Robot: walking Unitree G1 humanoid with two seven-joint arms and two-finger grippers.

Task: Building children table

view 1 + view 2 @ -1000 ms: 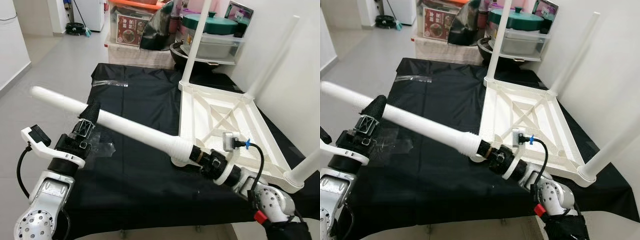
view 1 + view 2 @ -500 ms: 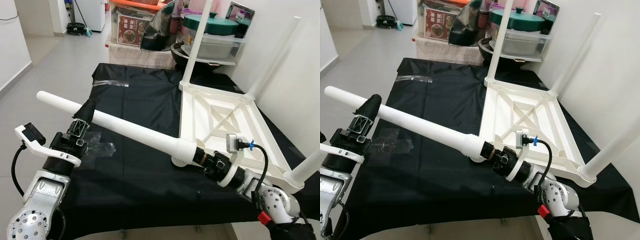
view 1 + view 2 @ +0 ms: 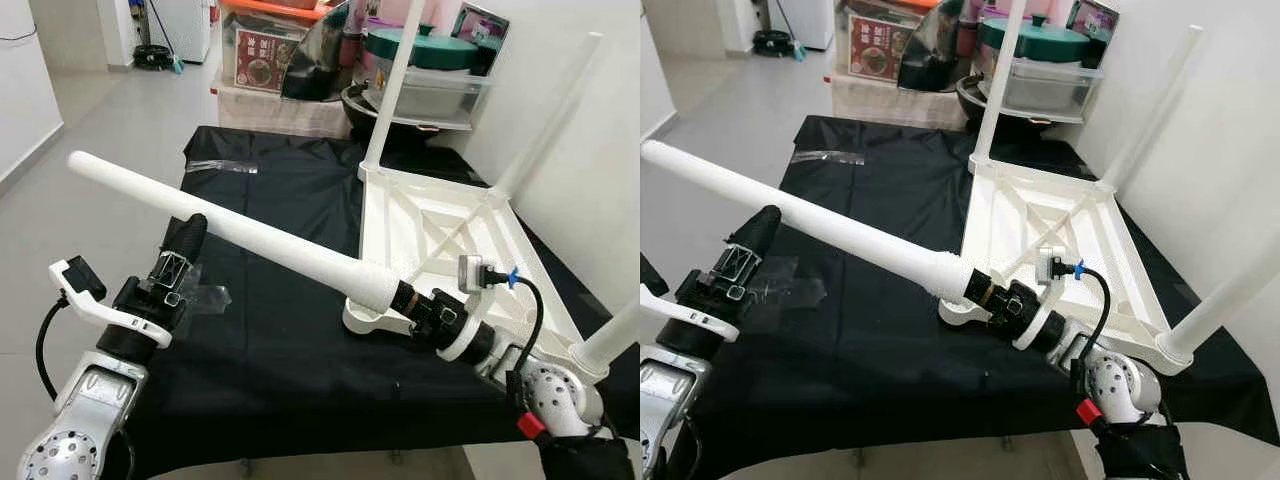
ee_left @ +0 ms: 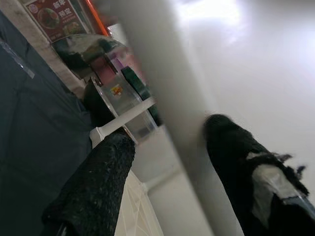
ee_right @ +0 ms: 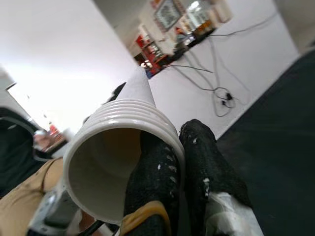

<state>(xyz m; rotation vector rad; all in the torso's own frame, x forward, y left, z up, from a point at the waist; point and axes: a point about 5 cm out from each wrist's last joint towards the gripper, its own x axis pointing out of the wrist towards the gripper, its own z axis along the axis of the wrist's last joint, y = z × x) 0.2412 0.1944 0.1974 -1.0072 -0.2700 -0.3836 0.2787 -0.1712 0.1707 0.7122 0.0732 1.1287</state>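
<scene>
- A white plastic table top [image 3: 470, 235] lies upside down on the black-covered surface [image 3: 270, 330], ribbed underside up with diagonal braces crossing at its middle.
- Three white legs stand upright in its corners: two at the far corners [image 3: 392, 80] [image 3: 545, 115], one at the near right corner [image 3: 612, 340].
- The loose fourth leg [image 3: 230, 230], a long white tube with a ridged open end, slants in the air above the surface, its ridged end just over the table top's near left corner socket [image 3: 372, 318], the other end pointing up and away from the table top.
</scene>
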